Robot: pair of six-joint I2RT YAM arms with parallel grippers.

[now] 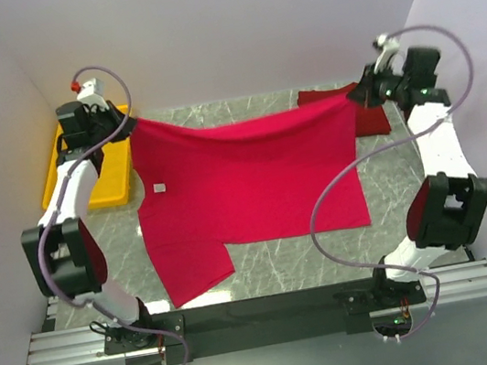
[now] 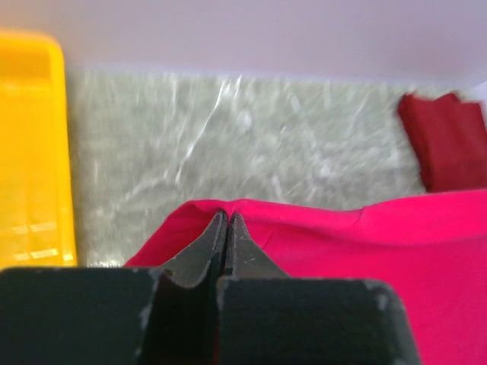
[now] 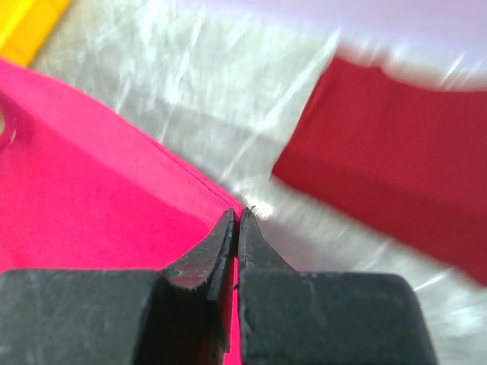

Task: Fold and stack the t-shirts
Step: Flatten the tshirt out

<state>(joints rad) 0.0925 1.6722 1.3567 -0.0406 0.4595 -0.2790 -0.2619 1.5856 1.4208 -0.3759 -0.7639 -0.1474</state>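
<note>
ROBOT ARMS STRETCH A SHIRT FOR FOLDING: a pink shirt hangs by its far edge between the two arms. It is strung from 10 o'clock to 2 o'clock over the table and sags in the middle. The rest lies down toward 6 o'clock, with one part trailing at 7 o'clock.

The likeliest trouble from here looks to be a slip. Each arm pinches only a thin bit of hem, so an uneven pull could tug the cloth free on one side and leave a crooked fold. The trailing part could also drag and bunch on the table. A second risk sits at 1 o'clock, where the maroon shirt lies just beside the right arm's pinch point, partly hidden behind the pink corner. A low sweep could catch it and drag it along.

The left gripper is clamped tight on the pink shirt's edge, its jaws pressed together on the cloth. The right gripper is likewise clenched on the shirt's corner, with no gap showing. A yellow tray stands at 10 o'clock, near the left gripper
</note>
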